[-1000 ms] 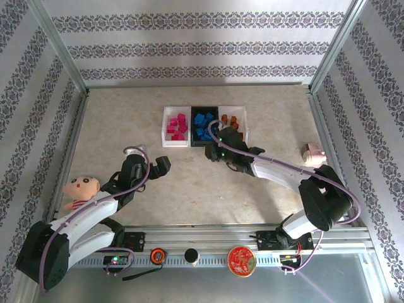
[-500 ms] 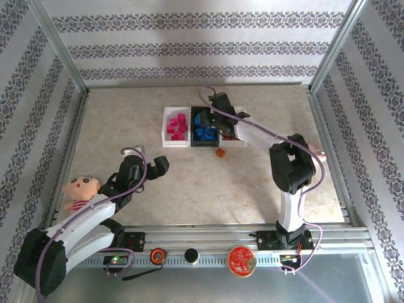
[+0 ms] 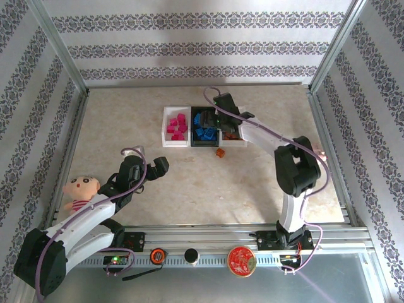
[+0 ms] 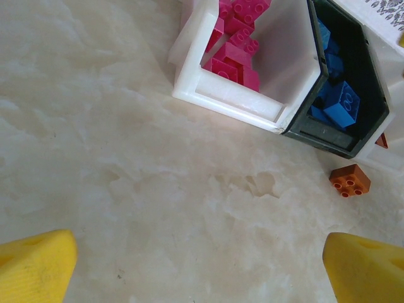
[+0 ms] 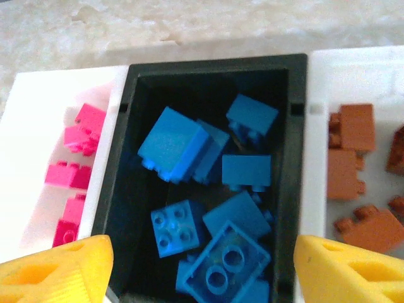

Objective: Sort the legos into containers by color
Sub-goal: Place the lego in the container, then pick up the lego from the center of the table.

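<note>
Bright, diffuse light; shadows faint; top view sharp; right wrist view soft, fingers (image 5: 57,268) blurred at corners.

Blue legos (image 5: 173,151) in black tray (image 5: 208,64)

**Three trays, one brick astray.** Three shallow trays stand side by side on the bench (image 4: 126,158): two white, the left white tray (image 4: 221,104) and the right white tray (image 5: 353,60), and between them one black tray (image 5: 214,63). At least seven blue bricks (image 5: 173,151) can be counted in the black tray. About five orange-brown bricks (image 5: 344,173) show in the right tray and at least six magenta bricks (image 4: 230,53) in the left. Both heaps are too overlapped or cropped for a firm tally. One loose orange-brown brick (image 4: 350,180) lies on the bench. There is one striped doll (image 3: 79,191). Two robot arms, the left arm (image 3: 95,214) and the right arm (image 3: 259,134), complete the count.
</note>
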Available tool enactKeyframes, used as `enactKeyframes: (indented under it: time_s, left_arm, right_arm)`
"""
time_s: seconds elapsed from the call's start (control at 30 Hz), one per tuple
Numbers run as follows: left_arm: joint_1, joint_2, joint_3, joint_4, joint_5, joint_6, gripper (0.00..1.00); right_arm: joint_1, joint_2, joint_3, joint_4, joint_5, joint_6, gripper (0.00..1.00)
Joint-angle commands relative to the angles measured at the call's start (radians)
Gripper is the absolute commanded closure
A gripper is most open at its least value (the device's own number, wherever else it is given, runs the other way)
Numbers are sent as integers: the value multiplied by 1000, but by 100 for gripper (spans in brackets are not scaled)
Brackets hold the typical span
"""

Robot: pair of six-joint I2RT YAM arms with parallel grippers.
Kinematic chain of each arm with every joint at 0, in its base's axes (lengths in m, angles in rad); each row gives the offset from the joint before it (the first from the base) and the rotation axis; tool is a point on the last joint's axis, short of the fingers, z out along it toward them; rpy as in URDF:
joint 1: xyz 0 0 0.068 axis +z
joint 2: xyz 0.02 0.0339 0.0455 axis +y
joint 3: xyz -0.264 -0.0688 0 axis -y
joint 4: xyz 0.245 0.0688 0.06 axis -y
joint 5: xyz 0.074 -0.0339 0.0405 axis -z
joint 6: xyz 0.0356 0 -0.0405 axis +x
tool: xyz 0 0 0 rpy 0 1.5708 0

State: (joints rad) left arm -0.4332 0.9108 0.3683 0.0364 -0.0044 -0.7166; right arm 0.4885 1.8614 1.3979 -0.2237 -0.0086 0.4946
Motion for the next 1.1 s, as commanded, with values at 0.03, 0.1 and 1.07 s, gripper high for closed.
enactKeyframes:
  time_s: [0.03,0.1,1.07]
  left_arm:
    - [-13,-19,-22,-19,-17,-9,0]
    - [-12,-24,-25,-19,-21,-6,0]
    - [-12,-47,-8,-32,-26,15,0]
  right_arm:
    - [37,-176,-147,71,16,10,21]
    - [63,-240,-234,99,30,14,20]
    - [47,-35,-451,293,3,-41,49]
